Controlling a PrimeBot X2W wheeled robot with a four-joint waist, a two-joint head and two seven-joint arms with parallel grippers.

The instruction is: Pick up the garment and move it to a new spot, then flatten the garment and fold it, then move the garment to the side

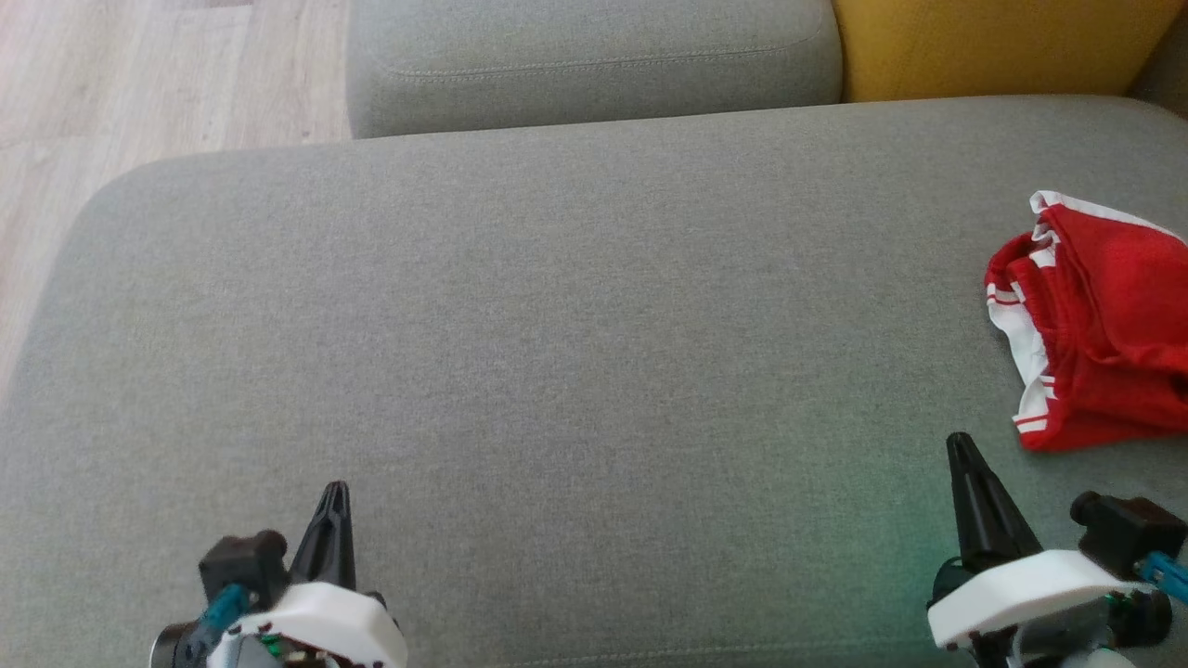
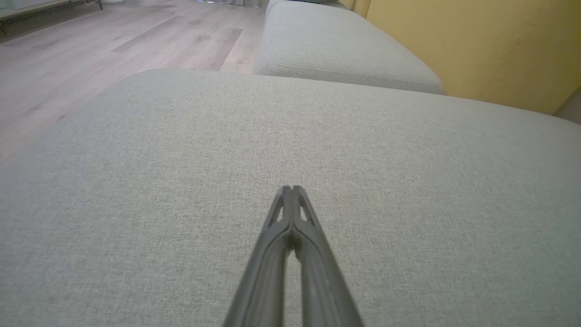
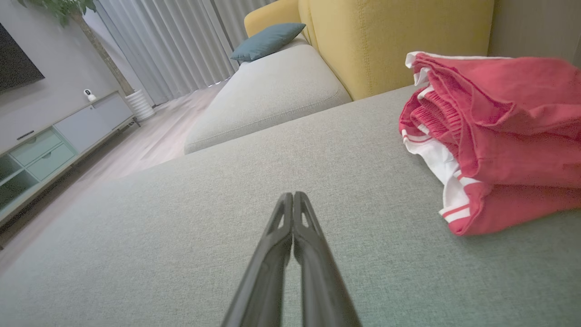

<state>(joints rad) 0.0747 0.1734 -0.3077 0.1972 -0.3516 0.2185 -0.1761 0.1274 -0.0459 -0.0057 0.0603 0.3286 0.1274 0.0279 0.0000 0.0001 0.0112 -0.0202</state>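
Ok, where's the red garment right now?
At the head view's right edge, the red garment lies on the grey cushion, just beyond the right end effector.

Garment (image 1: 1104, 325) lies on the seat cushion (image 1: 557, 325) at three o'clock, ahead of my right tool (image 1: 959, 443); second cushion (image 1: 594, 65) at twelve.

Soft, even daylight, brightest at the pale pleated curtains (image 3: 172, 41); the broad grey fabric sofa cushion (image 1: 557, 325) carries barely a shadow, just a faint green cast at its near right. Wrist views bow at their edges, and the folded red-and-white cloth garment (image 3: 508, 136) looks washed pink there.
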